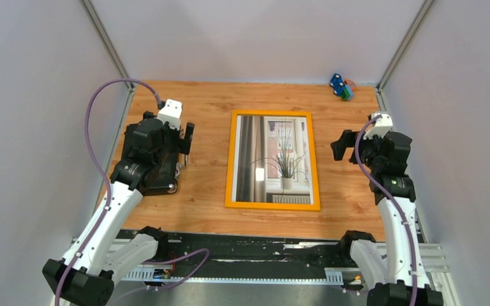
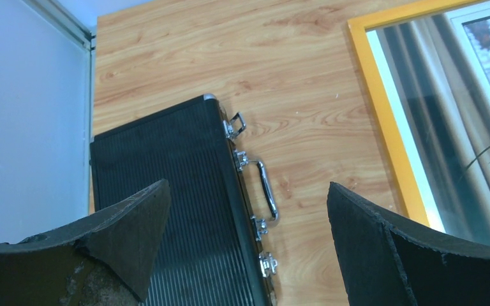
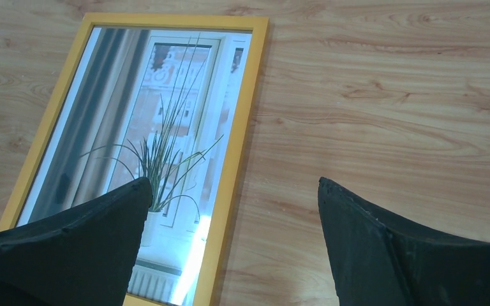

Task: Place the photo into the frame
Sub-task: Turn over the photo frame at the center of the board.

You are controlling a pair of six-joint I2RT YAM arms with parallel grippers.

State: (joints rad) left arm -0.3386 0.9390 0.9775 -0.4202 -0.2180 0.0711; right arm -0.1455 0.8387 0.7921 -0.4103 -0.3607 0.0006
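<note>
Top external view, read from left to right. The left arm [image 1: 111, 204] reaches out over a black case [image 2: 166, 159] that lies along the left side of the table [image 1: 344, 159]. Its jaws stand wide apart and hold nothing. In the left wrist view they straddle the case's handle side and a strip of bare wood, and the frame [image 1: 272, 206] enters only at the right edge. The frame therefore lies to the right of these jaws and apart from them.

At the centre of the table the frame lies flat, with its long axis running from the near edge toward the far wall. The photo [image 1: 274, 159] sits inside the four rails, square to them, with the plant pot toward the near end. A pale glare crosses its lower part. Whether the print lies under or over the pane cannot be told.

The right arm [image 1: 399, 223] stands to the right of the frame. Its jaws are likewise wide open and empty. In the right wrist view they look down on bare wood just beside the frame's right long rail, so the frame lies to their left. Small coloured objects [image 1: 341, 87] rest in the far right corner, well apart from everything else.

Judgement: the photo appears already seated, so the task looks near its end. Should any pressing or squaring remain, the right jaws are the nearer pair. They would meet the right rail side-on, across the frame's short axis.
</note>
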